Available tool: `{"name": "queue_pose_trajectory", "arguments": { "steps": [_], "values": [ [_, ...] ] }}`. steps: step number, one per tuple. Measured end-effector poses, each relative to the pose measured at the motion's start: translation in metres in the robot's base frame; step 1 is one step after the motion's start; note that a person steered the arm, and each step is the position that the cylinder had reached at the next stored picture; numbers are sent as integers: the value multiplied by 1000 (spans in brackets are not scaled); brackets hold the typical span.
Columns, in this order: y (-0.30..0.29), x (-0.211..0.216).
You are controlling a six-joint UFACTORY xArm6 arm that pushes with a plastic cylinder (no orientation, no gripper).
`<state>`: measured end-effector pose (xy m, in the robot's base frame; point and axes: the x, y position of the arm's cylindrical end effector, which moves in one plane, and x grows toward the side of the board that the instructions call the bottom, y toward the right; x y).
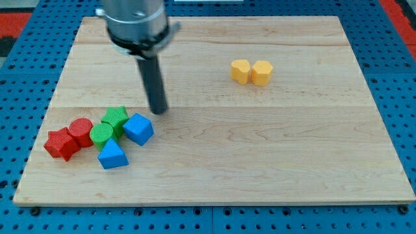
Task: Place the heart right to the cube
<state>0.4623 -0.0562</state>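
My tip (158, 111) rests on the board just above the blue cube (138, 129), at its upper right corner and close to the green star (116, 117). The yellow heart (240, 71) lies far off at the view's upper right, touching a yellow hexagonal block (262, 73) on its right side. The blue cube sits at the right end of a cluster at the view's lower left.
The cluster also holds a green cylinder (101, 135), a blue triangular block (112, 155), a red cylinder (81, 130) and a red star-like block (62, 144). The wooden board (273, 149) lies on a blue pegboard.
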Motion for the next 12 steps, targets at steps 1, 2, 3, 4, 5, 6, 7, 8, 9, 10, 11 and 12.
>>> {"name": "queue_pose_trajectory", "arguments": {
  "steps": [1,2,3,4,5,6,7,8,9,10,11,12],
  "values": [
    [90,-6],
    [214,-40],
    [252,-81],
    [197,-135],
    [68,-100],
    [-20,-65],
    [-43,-67],
    [0,-71],
    [-15,-20],
    [-79,-19],
    [-80,-19],
    [-69,-15]
  ]
}}
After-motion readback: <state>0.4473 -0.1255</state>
